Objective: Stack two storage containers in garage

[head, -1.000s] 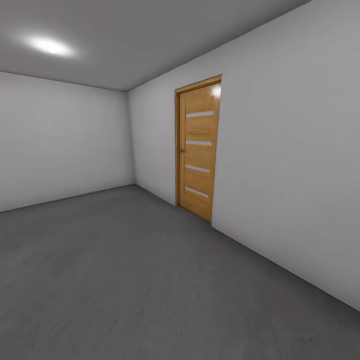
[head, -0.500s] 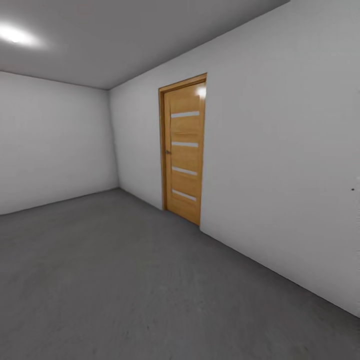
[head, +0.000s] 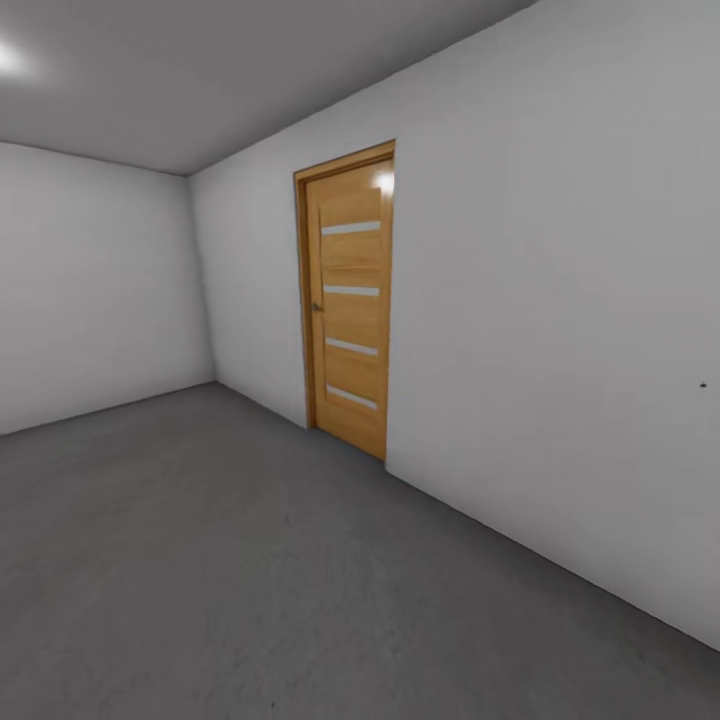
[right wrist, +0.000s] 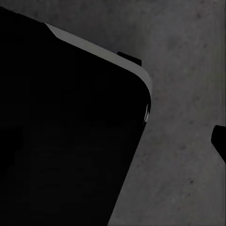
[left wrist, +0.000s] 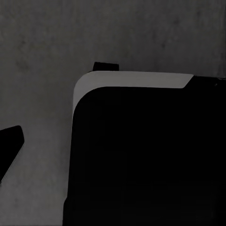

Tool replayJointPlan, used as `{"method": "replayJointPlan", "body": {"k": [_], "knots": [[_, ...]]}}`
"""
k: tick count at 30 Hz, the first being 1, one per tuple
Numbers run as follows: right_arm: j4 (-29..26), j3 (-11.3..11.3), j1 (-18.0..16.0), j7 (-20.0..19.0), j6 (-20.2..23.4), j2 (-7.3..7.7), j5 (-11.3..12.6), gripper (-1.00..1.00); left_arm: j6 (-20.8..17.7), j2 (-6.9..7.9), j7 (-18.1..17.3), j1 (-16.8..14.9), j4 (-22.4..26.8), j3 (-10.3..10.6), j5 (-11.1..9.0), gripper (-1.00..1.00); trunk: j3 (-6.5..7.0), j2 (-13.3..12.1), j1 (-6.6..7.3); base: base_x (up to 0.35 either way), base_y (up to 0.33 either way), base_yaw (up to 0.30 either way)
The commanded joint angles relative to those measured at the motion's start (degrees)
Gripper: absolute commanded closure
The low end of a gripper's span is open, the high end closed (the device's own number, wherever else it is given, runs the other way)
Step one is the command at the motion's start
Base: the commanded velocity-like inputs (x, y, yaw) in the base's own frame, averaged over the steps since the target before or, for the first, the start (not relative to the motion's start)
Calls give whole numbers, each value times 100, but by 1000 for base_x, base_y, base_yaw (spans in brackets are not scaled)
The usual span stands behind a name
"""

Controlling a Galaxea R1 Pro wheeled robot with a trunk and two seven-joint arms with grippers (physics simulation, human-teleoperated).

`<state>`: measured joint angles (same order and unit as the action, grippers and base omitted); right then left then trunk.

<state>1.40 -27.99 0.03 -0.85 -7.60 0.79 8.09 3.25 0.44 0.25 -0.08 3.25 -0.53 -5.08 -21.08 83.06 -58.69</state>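
— Meanwhile, view swung right: wood-panelled door (head: 347, 300) slid left across white-grey wall (head: 560, 300). Still turning inside garage.

— Dark grey concrete floor (head: 250, 560) noted. Orange-red bins unseen; fetching presumably pending. Claw spread? Cannot tell, either arm.

the floor (head: 250, 560) spreads across the foreground of the head view. a side wall (head: 560, 330) runs along its right edge toward the back, and the door (head: 348, 300) is set in that wall, standing on the floor. a far wall (head: 95, 290) closes the room at left, meeting the side wall in a corner left of the door.
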Motion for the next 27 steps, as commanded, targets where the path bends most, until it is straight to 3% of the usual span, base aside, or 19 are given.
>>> {"method": "replayJointPlan", "body": {"k": [1,21,27], "knots": [[10,-51,-3,-10,-29,-3,60,-100,11,-1,4,-1,0,0,-58,-100,-4,2,-4,325,0,-2],[10,-57,-4,5,-13,-7,60,-100,0,-1,-7,-1,0,-10,-57,-100,-4,2,-4,325,0,2],[10,-60,-4,22,-7,-8,40,-100,0,-1,-7,-1,0,-9,-55,-100,-4,2,-4,325,0,182]]}}
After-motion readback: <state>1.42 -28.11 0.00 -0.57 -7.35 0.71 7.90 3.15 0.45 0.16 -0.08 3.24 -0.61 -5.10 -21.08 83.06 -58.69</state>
